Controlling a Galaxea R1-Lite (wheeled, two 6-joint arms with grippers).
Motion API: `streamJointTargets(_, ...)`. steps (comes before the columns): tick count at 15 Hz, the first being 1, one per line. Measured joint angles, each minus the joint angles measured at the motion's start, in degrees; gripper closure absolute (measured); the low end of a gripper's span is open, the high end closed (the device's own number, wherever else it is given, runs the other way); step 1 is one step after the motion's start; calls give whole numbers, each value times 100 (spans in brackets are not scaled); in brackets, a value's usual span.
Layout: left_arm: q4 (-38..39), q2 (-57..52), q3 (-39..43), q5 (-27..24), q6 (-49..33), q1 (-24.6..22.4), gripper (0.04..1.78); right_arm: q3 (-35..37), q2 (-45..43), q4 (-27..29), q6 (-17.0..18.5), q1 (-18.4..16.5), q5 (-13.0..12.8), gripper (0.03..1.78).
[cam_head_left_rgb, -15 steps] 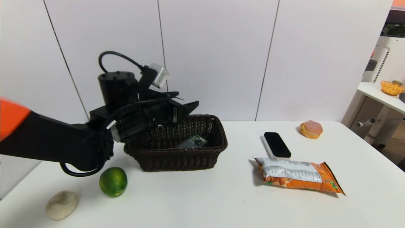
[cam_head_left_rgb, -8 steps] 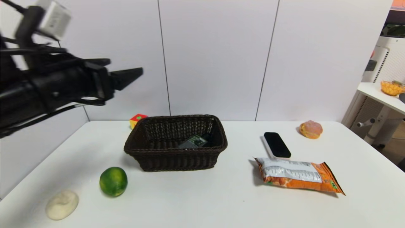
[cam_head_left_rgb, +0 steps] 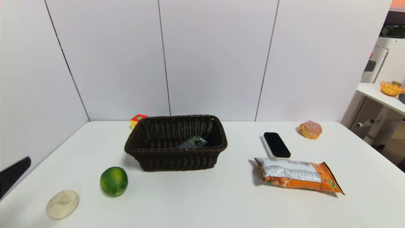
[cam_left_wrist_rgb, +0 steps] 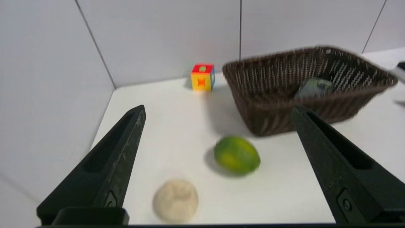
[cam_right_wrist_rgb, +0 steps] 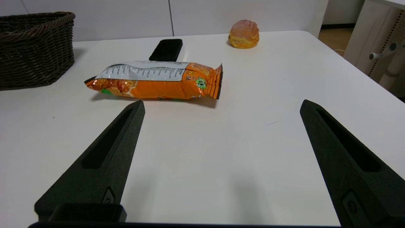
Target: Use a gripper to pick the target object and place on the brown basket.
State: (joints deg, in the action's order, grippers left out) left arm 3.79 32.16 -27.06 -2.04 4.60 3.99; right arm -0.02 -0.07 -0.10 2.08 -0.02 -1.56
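The dark grey bottle (cam_head_left_rgb: 193, 142) with its greenish-white label lies inside the brown basket (cam_head_left_rgb: 148, 158) at the table's middle; it also shows in the left wrist view (cam_left_wrist_rgb: 314, 87) inside the basket (cam_left_wrist_rgb: 265, 114). My left gripper (cam_left_wrist_rgb: 218, 109) is open and empty, pulled back over the table's near left, well away from the basket; only a black fingertip (cam_head_left_rgb: 14, 172) shows in the head view. My right gripper (cam_right_wrist_rgb: 221, 104) is open and empty, low over the table's near right.
A green lime (cam_head_left_rgb: 114, 181) and a pale stone-like lump (cam_head_left_rgb: 62, 204) lie at the near left. A multicoloured cube (cam_head_left_rgb: 138, 119) sits behind the basket. A black slab (cam_head_left_rgb: 277, 144), an orange snack bag (cam_head_left_rgb: 297, 175) and a pastry (cam_head_left_rgb: 310, 129) lie to the right.
My left arm has lifted away from above the basket, swung left and dropped almost out of the head view. The bottle stays in the basket.
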Motion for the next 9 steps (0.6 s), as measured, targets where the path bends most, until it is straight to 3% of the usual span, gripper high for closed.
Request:
streamJointTargets(4, -607, -1720, 1471, -16, -2, -284, 15, 2, 0, 0, -2, 2, -1, 12)
streamJointTargets(9, -358, -2964, 2619, 6, -49, -434, 14, 0, 0, 0, -5, 0, -1, 12)
